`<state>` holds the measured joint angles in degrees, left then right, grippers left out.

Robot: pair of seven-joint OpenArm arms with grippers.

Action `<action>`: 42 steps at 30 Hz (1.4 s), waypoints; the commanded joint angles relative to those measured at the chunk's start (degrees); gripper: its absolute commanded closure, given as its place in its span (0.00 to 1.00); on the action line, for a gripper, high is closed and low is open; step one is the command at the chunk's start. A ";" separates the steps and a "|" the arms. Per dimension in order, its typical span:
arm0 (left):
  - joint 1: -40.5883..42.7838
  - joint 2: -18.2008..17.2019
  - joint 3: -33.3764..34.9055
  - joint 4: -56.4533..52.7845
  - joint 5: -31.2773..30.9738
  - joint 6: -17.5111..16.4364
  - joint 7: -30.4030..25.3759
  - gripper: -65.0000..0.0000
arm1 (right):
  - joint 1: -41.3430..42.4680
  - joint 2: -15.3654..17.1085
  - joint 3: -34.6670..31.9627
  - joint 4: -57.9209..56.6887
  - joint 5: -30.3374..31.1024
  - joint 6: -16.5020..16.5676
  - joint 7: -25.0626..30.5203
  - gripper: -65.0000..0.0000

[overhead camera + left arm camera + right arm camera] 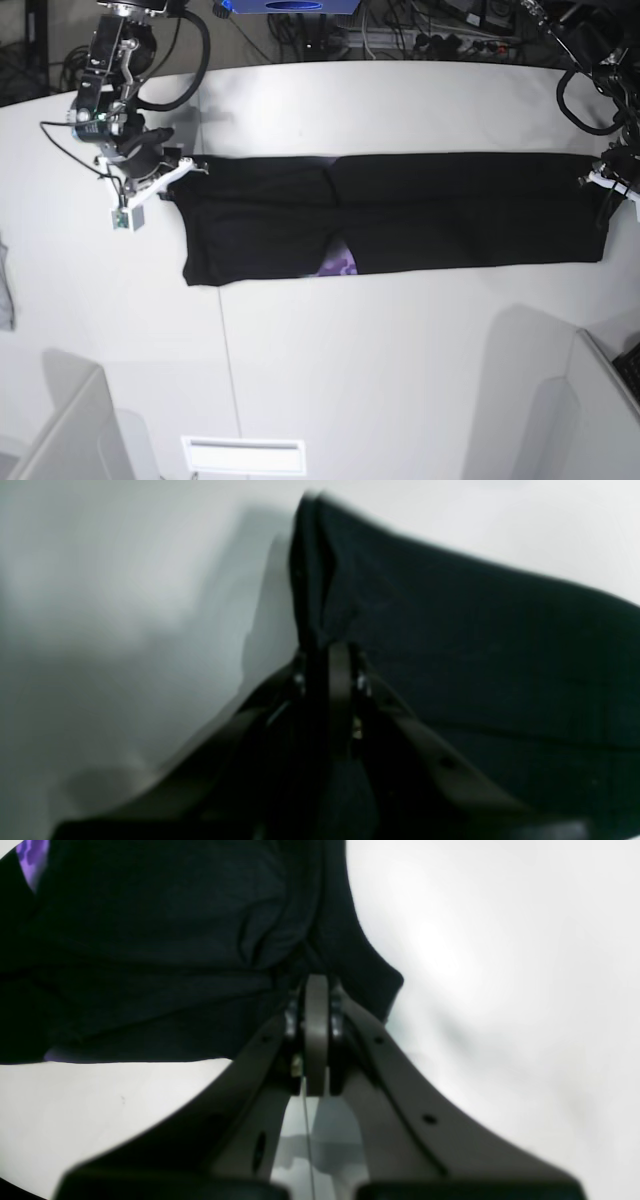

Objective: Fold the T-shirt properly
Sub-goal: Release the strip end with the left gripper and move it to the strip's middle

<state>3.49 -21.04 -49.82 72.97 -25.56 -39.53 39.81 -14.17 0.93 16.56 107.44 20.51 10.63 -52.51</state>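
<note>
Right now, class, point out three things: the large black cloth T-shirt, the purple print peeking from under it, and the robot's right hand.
Large black cloth T-shirt (450,210): base view, plain top layer.
Purple print (338,266): base view, patch at the lower edge.
Right hand (316,982): right wrist view, closed tips pinching the cloth.

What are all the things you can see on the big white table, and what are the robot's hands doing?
Black cloth T-shirt: one, black with a bit of purple print peeking out at its near edge, stretched in a long band across the middle of the table.
Grey cloth scrap: one, grey, at the table's edge on the base view's far left, apart from the shirt.
White table: one, white, under everything.
Cables and blue box: several, dark and blue, behind the table's far edge.
Left hand: one, dark, shut on the T-shirt's end on the base view's right.
Right hand: one, grey, shut on the T-shirt's other end.
</note>
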 commanded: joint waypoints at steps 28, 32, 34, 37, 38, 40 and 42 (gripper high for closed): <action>8.43 5.17 6.09 22.81 -0.50 -0.47 -0.82 1.00 | 0.94 0.26 0.28 0.83 0.37 0.66 1.21 1.00; 8.60 7.54 8.72 25.54 4.86 -0.47 -0.82 1.00 | 0.94 0.17 0.28 0.83 0.37 0.66 1.21 1.00; 8.43 9.13 10.83 27.03 8.11 -0.47 -0.82 1.00 | 0.94 -0.71 0.37 0.83 0.37 0.66 1.21 1.00; 8.16 11.15 13.47 28.44 11.10 -0.47 -0.82 1.00 | 0.94 -1.24 1.33 0.83 0.37 0.66 1.21 1.00; 8.16 11.67 14.53 28.88 11.63 -0.47 -0.82 1.00 | 0.94 -1.24 1.33 0.74 0.37 0.66 1.21 1.00; 8.16 12.47 16.20 29.40 12.51 -0.47 -0.82 1.00 | 0.94 -1.24 1.33 0.74 0.37 0.66 1.21 1.00; 8.07 13.17 17.60 29.40 13.47 -0.47 -0.82 1.00 | 0.94 -1.24 1.51 0.74 0.37 0.66 1.21 1.00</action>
<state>12.01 -7.55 -32.10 101.30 -11.64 -39.70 40.14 -13.87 -0.62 17.91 107.35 20.49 11.00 -52.51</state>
